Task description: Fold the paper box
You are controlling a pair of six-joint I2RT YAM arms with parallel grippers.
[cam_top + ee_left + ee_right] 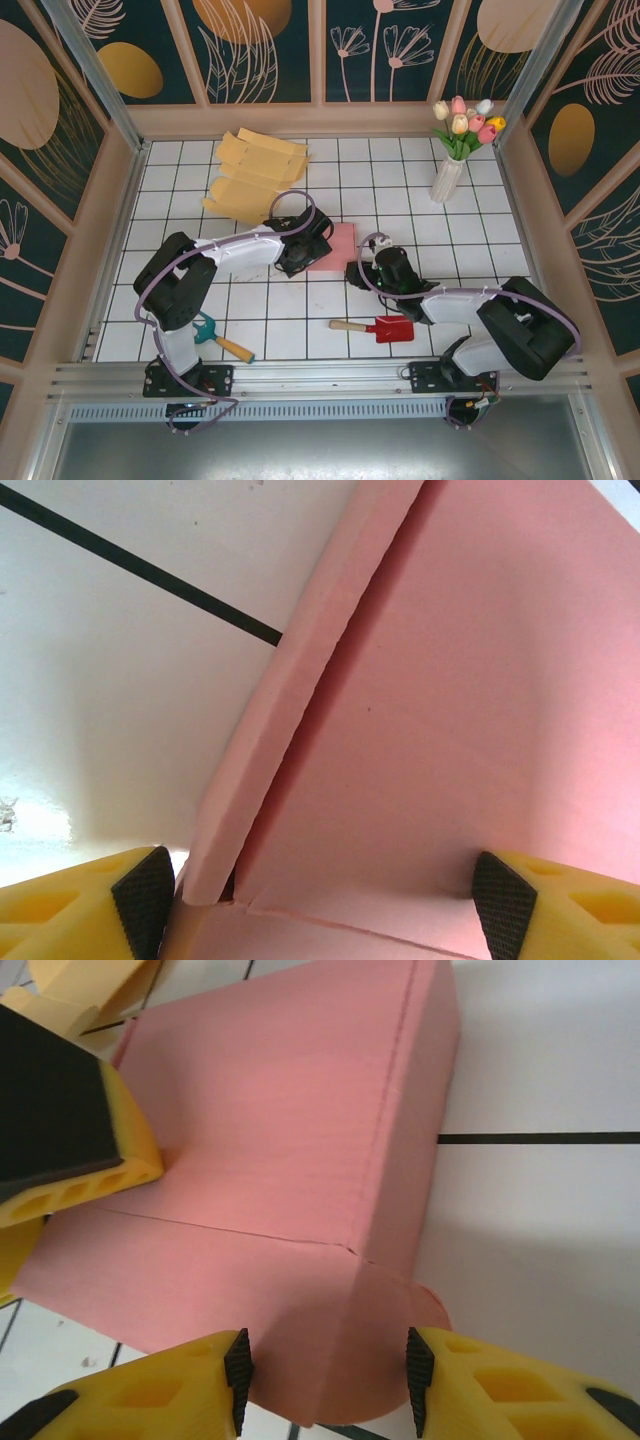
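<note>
Left gripper [322, 900], jaws wide and empty, is steadying the pink paper box [335, 245]. Right gripper [326, 1380], jaws half-open and empty, is straddling the tuck flap [395, 1305]. Likely next: tuck it in.

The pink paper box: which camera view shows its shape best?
The right wrist view: there the pink paper box shows top panel, side wall, creases and a rounded flap. The left wrist view gives a close piece of panel and edge; the top external view, a small pink patch.
</note>
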